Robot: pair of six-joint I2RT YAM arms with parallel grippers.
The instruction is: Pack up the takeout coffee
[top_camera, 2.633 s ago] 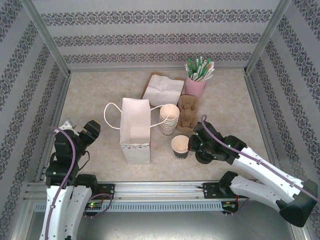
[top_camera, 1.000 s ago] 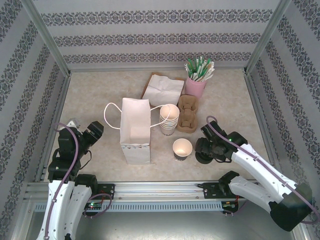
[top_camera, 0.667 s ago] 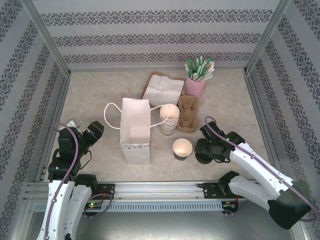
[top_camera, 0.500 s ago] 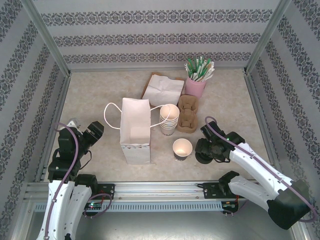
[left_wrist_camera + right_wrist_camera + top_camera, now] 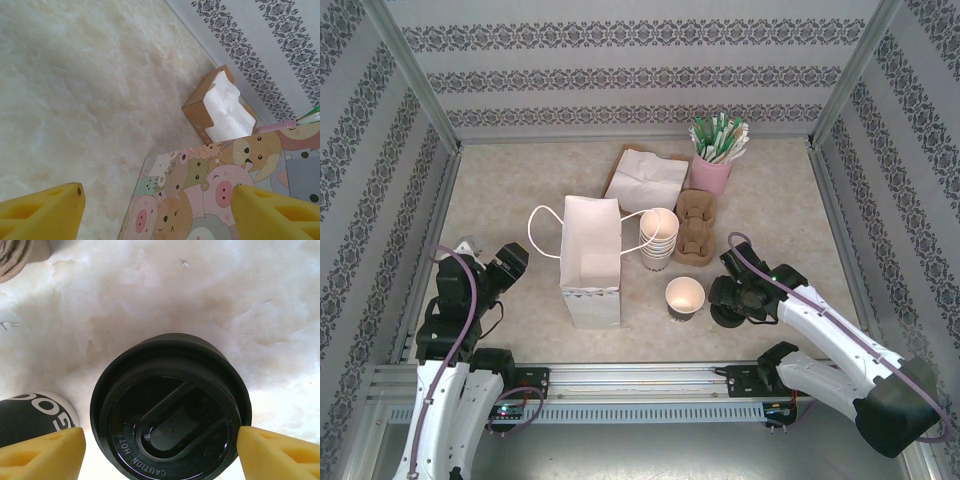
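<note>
The coffee cup stands near the front edge of the bench, just right of the paper bag; its mouth is open and its pale inside shows. On its dark side the right wrist view catches white letters, too cut off to read. Just right of the cup sits a low stack of black lids, and the top lid bears the raised words "CAUTION HOT" along its rim. The right claw hangs over this stack, its yellow fingers spread wide to either side, gripping nothing. The left claw is near the bench's left edge, also spread wide and holding nothing, facing the bag's side, which is printed with cartoon pigs, dogs and cats. Toward the back edge lie a brown napkin box, a stack of paper cups, a cardboard cup carrier and a pink cup of green-wrapped sticks
</note>
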